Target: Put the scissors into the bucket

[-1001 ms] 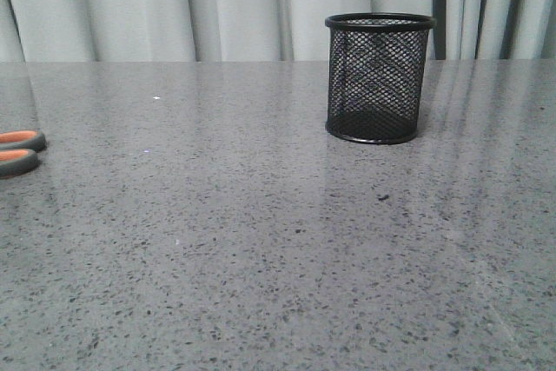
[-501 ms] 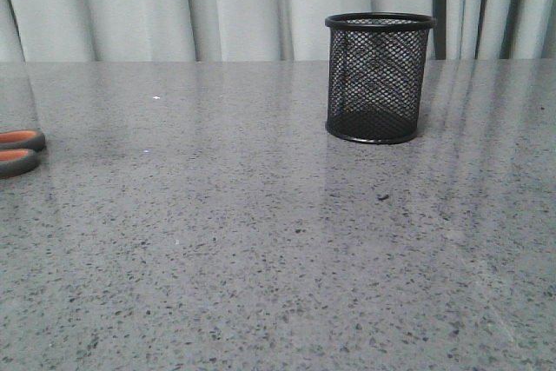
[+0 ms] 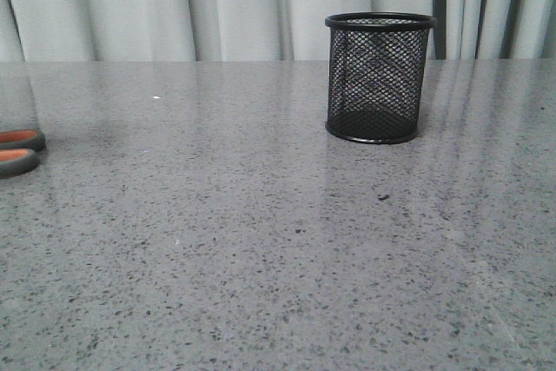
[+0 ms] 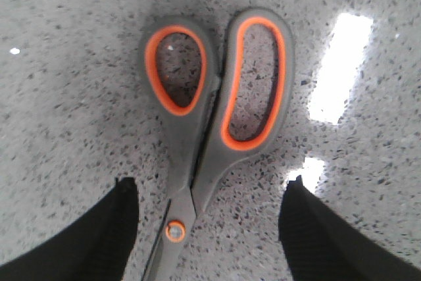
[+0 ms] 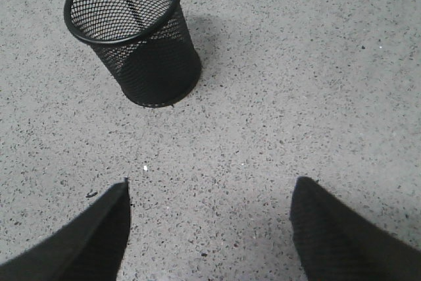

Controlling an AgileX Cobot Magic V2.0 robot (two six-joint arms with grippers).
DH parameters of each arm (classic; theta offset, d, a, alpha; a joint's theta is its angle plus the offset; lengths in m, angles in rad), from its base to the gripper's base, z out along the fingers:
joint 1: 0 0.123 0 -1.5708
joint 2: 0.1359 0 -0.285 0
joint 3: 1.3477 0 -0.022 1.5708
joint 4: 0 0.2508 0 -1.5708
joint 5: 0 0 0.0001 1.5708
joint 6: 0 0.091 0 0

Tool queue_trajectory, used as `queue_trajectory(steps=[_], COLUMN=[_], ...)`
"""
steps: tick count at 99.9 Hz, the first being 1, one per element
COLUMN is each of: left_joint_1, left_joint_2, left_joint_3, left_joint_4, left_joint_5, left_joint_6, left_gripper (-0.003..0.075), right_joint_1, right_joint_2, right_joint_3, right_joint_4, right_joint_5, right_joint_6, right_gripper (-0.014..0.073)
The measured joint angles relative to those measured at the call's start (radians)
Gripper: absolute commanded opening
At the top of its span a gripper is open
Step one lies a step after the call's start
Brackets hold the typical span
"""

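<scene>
The scissors (image 4: pixel 217 123) lie flat on the grey speckled table, grey handle loops lined in orange. In the front view only their handles (image 3: pixel 17 151) show at the far left edge. My left gripper (image 4: pixel 210 189) is open above them, its two black fingers either side of the pivot screw, not touching. The bucket (image 3: pixel 379 77), a black wire-mesh cup, stands upright and empty at the back right; it also shows in the right wrist view (image 5: pixel 135 34). My right gripper (image 5: pixel 209 189) is open and empty over bare table, short of the bucket.
The grey speckled table (image 3: pixel 261 232) spreads across the whole front view. Pale curtains (image 3: pixel 217 2) hang behind its far edge. Bright light reflections (image 4: pixel 339 67) lie on the table beside the scissors.
</scene>
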State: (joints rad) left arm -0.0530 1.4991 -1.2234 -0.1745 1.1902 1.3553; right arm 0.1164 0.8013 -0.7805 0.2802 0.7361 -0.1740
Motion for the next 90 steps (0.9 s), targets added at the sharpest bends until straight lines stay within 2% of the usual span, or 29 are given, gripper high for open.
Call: queue_trajectory(steps=[40,90], left_joint_1=[0.000,0.000], left_joint_2=[0.109,0.147], left_joint_3=[0.000,-0.015], left_joint_4=[0.020,0.041], left_joint_5=[-0.036,-0.031], left_joint_6=[0.061,0.062], left_gripper=[0.0421,0.0416], right_joint_1=[0.000,0.000], right_joint_2=[0.000,0.000], right_joint_3=[0.000,0.000], right_joint_4=[0.000,0.000], right_joint_5=[0.000,0.000], right_joint_6=[-0.004,-0.006], right_gripper=[0.0463,0.0463])
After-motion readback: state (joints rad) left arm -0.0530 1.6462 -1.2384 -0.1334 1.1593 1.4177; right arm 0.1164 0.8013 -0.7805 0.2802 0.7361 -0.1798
